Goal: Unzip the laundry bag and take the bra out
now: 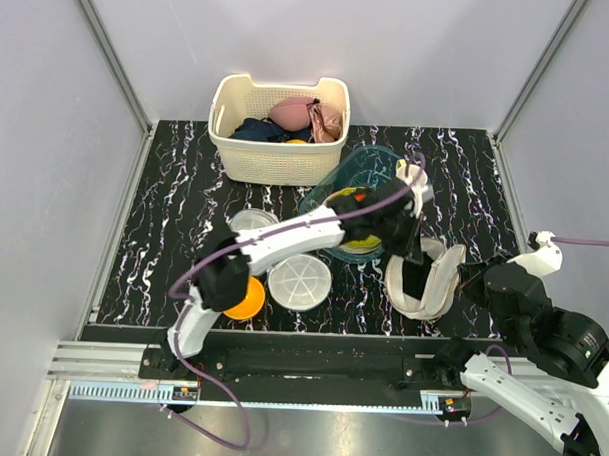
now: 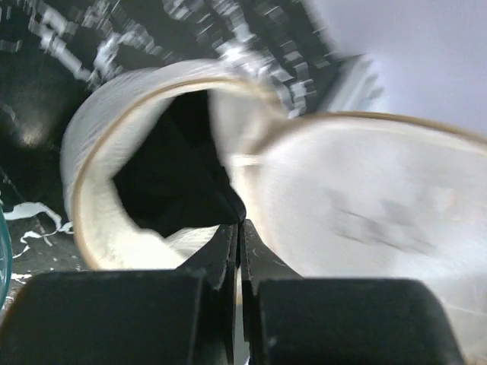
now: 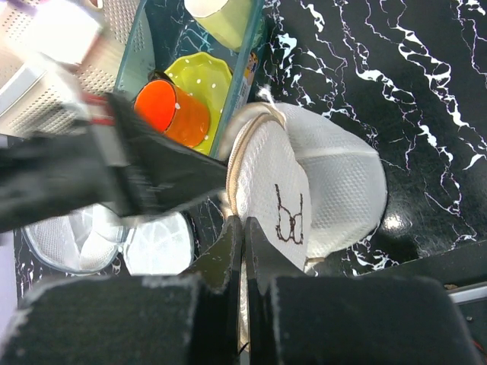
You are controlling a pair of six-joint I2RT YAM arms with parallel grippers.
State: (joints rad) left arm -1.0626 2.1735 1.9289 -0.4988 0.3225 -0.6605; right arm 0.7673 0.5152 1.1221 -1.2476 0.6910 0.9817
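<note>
From above, the laundry bag [image 1: 445, 275] lies just right of the teal tray [image 1: 331, 189]. Its halves are parted and the bra [image 1: 415, 279] shows dark in the mouth. Your left gripper [image 1: 412, 244] is stretched across to the bag's far rim, and your right gripper [image 1: 467, 284] is at its right edge. I'd call the zip done, so pulling the bra out is the step in hand.

Left wrist, blurred: the jaws are pressed together, with the tips right at the edge of the dark fabric [image 2: 171, 179]. I cannot tell whether any cloth is pinched. If nothing is caught, open up and dip deeper into that bowl. Take a fold of a cup rather than a thin strap, then draw it out through the widest part of the gap.

Right wrist: the jaws are narrow and look closed on the rim of the half with the logo [image 3: 288, 214]. Pin that half back and low, because this light mesh will likely ride up with the bra. Watch the orange cup [image 3: 171, 112] in the tray just beside it.
</note>
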